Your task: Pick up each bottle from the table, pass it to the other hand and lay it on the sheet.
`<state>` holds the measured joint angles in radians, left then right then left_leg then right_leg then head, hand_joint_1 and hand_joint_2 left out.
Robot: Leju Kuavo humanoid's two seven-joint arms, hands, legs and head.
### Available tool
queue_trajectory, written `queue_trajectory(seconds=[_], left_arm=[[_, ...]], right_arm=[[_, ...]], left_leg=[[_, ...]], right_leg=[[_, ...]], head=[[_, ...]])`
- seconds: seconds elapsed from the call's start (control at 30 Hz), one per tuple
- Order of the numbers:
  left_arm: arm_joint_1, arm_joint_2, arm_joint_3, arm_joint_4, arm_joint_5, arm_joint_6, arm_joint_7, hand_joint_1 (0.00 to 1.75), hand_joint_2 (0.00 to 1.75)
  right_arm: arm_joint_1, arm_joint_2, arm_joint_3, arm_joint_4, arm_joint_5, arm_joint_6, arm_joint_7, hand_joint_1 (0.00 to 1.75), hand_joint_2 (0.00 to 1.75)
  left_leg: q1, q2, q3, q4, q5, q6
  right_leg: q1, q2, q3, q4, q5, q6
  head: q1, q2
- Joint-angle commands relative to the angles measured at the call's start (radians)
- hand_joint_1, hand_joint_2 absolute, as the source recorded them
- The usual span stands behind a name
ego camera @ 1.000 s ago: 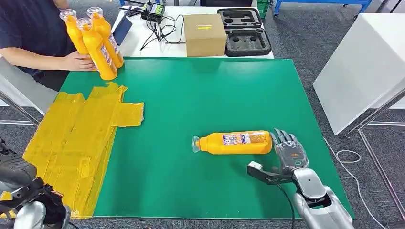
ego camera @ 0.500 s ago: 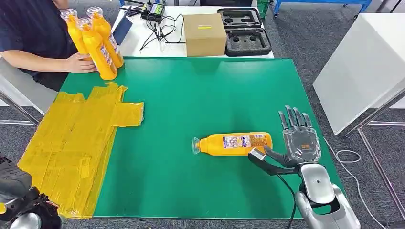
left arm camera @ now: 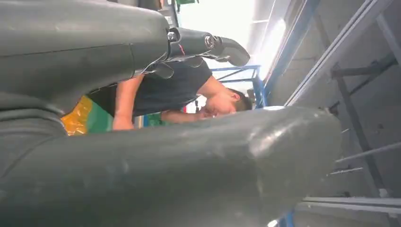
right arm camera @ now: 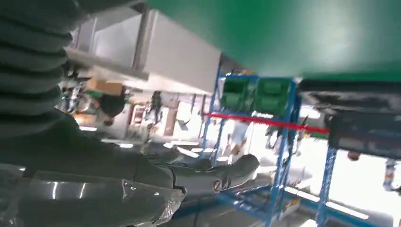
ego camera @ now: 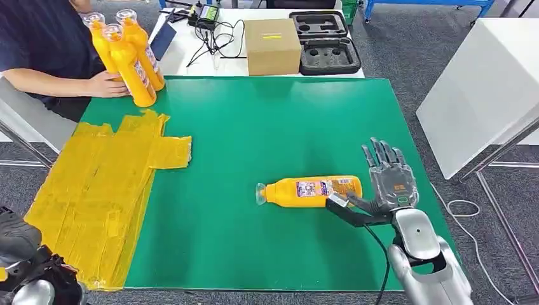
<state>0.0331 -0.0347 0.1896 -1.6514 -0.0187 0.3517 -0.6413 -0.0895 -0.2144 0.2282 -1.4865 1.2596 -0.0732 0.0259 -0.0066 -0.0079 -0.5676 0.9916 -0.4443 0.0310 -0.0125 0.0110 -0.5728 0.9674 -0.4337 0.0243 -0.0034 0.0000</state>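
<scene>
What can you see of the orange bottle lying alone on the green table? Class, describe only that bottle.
The orange plastic bottle lies on its side on the green table top, towards the near right part. Its clear cap points towards the yellow sheet; its flat base points towards the robot's right hand. A printed label with blue and white patches wraps its middle. It looks full and closed. The hand stands at the base end with its fingers spread; the thumb reaches to the bottle's base, though contact is unclear.

Left hand cut off below
</scene>
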Motion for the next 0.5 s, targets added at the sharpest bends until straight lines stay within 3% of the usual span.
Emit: queue_trajectory(seconds=[0.03, 0.33, 0.5], left_arm=[[0.016, -0.034, -0.012, 0.012, -0.006, 0.021, 0.001, 0.0, 0.0], [-0.013, -0.029, -0.04, 0.035, -0.012, 0.02, 0.007, 0.0, 0.0], [-0.011, -0.028, -0.039, 0.034, -0.012, 0.02, 0.007, 0.0, 0.0]], right_arm=[[-0.261, 0.131, 0.221, 0.407, 0.002, -0.011, 0.026, 0.0, 1.75], [-0.238, 0.136, 0.251, 0.359, 0.001, 0.004, 0.072, 0.0, 1.75], [-0.239, 0.135, 0.251, 0.36, 0.0, 0.005, 0.072, 0.0, 1.75]], left_leg=[[0.001, 0.008, 0.005, -0.001, -0.001, -0.002], [0.001, -0.001, 0.002, 0.0, 0.001, -0.002], [0.001, 0.0, 0.003, 0.0, 0.0, -0.002]], right_leg=[[0.002, 0.006, 0.003, -0.002, 0.001, -0.001], [0.001, -0.002, 0.001, -0.001, -0.001, 0.0], [0.001, -0.001, 0.003, -0.001, -0.001, -0.001]], head=[[0.0, 0.0], [0.0, 0.0], [0.0, 0.0]])
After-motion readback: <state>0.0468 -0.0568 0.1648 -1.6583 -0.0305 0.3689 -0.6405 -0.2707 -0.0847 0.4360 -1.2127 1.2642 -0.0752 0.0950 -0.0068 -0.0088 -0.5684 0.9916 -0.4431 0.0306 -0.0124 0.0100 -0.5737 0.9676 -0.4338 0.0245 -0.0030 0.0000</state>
